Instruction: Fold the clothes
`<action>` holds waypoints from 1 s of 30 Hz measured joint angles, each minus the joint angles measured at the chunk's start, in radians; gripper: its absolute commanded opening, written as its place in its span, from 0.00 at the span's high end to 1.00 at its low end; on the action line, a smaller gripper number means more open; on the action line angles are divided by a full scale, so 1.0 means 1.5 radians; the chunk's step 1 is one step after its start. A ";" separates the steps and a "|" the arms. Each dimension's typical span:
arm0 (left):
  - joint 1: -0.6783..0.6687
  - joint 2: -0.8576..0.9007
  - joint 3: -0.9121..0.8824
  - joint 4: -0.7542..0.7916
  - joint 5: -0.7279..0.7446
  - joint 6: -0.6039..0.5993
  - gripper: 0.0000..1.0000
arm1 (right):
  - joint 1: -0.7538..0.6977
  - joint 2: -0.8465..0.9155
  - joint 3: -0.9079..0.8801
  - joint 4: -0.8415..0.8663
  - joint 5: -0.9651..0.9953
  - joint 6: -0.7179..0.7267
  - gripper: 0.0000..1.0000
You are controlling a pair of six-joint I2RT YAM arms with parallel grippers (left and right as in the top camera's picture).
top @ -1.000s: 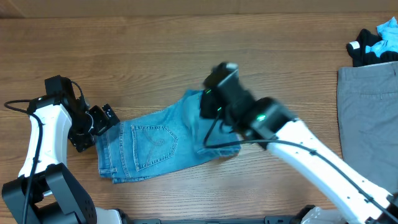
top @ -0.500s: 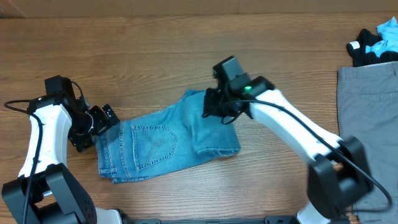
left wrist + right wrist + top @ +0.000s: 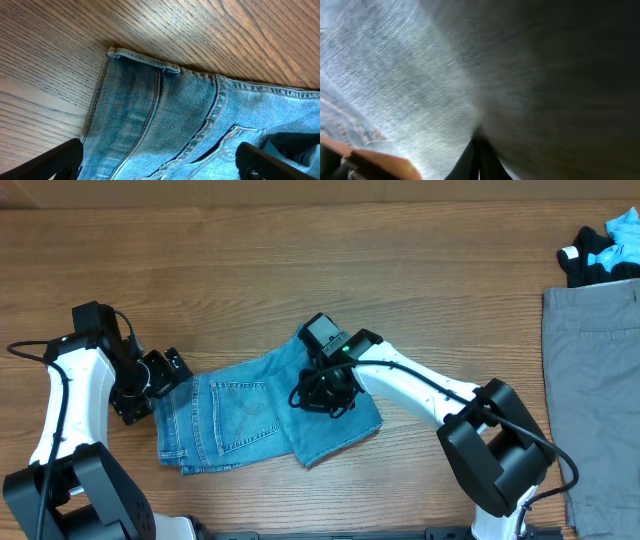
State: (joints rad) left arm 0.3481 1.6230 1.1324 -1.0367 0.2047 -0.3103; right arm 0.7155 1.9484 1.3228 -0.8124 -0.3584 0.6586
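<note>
Overhead: folded jeans (image 3: 240, 415) mid-table; grey trousers (image 3: 595, 380) at the right edge.
Left wrist: left gripper (image 3: 160, 162) spread wide above a belt loop (image 3: 145, 59).
Right wrist: right gripper (image 3: 479, 152) tips together, pinching blurred denim.

Both arms share one build: smooth white shells on the long links and blocky black housings at the joints. The left arm (image 3: 60, 415) has a thin black cable (image 3: 67, 395) running along its white link and a broad black base segment (image 3: 85, 490) at the near edge. Its claw (image 3: 165, 372) is matt black. In the left wrist view its fingers (image 3: 47, 162) show as dark wedges. The right arm (image 3: 410, 385) carries a slim black wire (image 3: 425, 375) along its white link, a small green light (image 3: 345, 350), a boxy black camera block (image 3: 322, 333), a bulky black elbow housing (image 3: 495, 445) and a black claw (image 3: 318, 392).
</note>
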 measured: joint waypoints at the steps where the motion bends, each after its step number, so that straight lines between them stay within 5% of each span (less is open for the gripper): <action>1: 0.000 0.000 0.000 0.000 0.000 0.000 0.00 | -0.001 -0.004 0.000 -0.004 0.005 0.001 0.96; 6: 0.000 0.000 0.000 0.000 0.000 0.000 0.00 | -0.017 -0.093 0.002 -0.064 0.048 -0.023 0.90; 12: 0.000 0.000 0.000 0.000 0.000 0.000 0.00 | -0.021 -0.188 0.020 -0.131 0.045 -0.063 0.96; 21: 0.000 0.000 0.000 -0.007 0.000 0.000 0.00 | 0.004 -0.128 -0.133 0.089 -0.068 -0.061 0.96; 30: 0.000 0.000 -0.007 -0.005 0.000 0.003 0.00 | 0.004 -0.086 -0.166 0.252 -0.115 -0.004 0.95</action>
State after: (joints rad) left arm 0.3481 1.6230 1.1213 -1.0443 0.2047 -0.3061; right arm 0.7216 1.8194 1.0740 -0.4339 -0.5308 0.6533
